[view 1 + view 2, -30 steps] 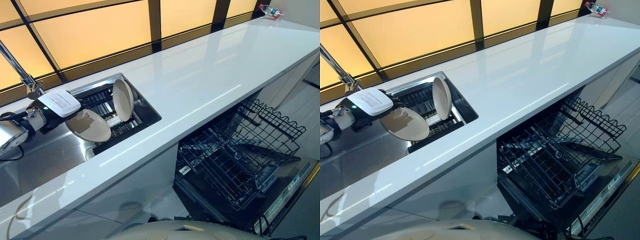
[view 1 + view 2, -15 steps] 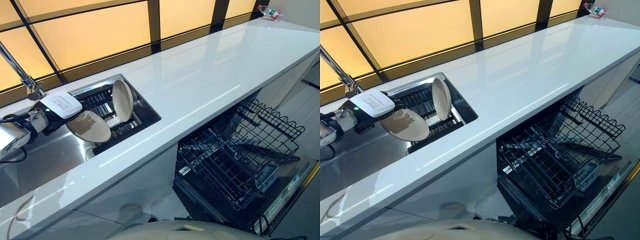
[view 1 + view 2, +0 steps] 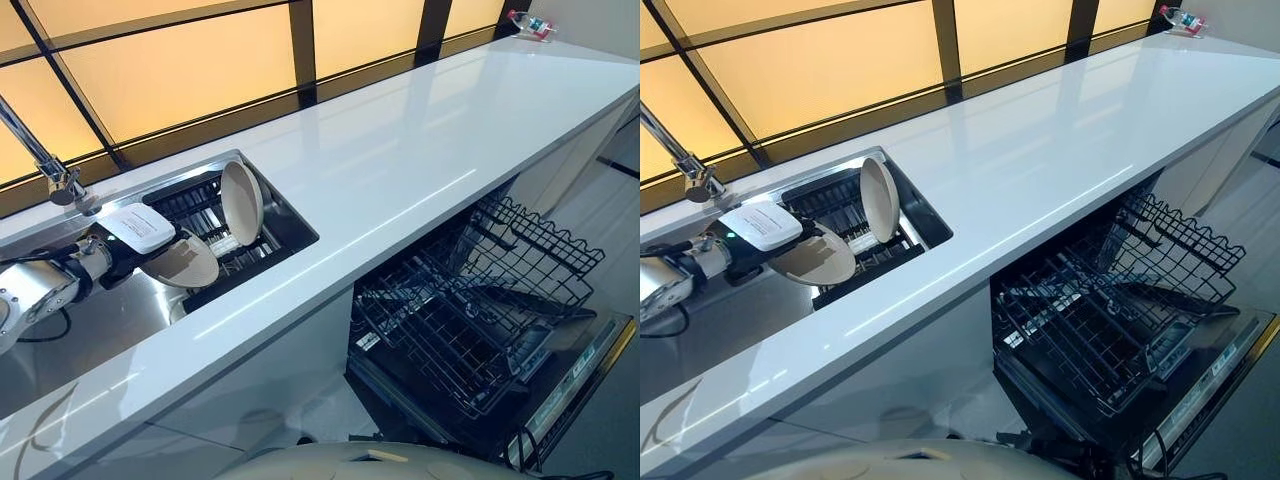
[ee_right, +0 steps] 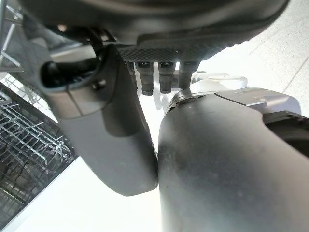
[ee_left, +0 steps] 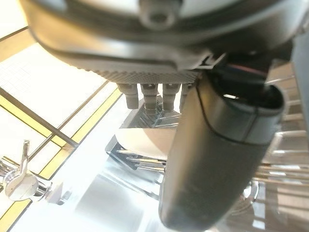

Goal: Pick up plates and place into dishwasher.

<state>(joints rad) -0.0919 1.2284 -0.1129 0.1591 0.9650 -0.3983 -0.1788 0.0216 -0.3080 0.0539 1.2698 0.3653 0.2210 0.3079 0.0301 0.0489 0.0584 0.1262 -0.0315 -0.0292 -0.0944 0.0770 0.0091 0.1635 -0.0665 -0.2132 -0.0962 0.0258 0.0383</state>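
A beige plate is tilted low over the sink's black dish rack, and my left hand with its white cover is open at the plate's left edge. In the left wrist view the thumb lies across the front and the plate shows past the fingers. A second beige plate stands upright in the rack just to the right. The open dishwasher has its wire rack pulled out at the lower right. My right hand hangs relaxed beside the dishwasher, holding nothing.
A long white countertop runs between the sink and the dishwasher. A chrome faucet stands behind the steel sink basin. A small bottle lies at the counter's far right end.
My left hand has moved down and a little to the right towards the tilted plate, which has stayed in place. The upright plate has not moved.
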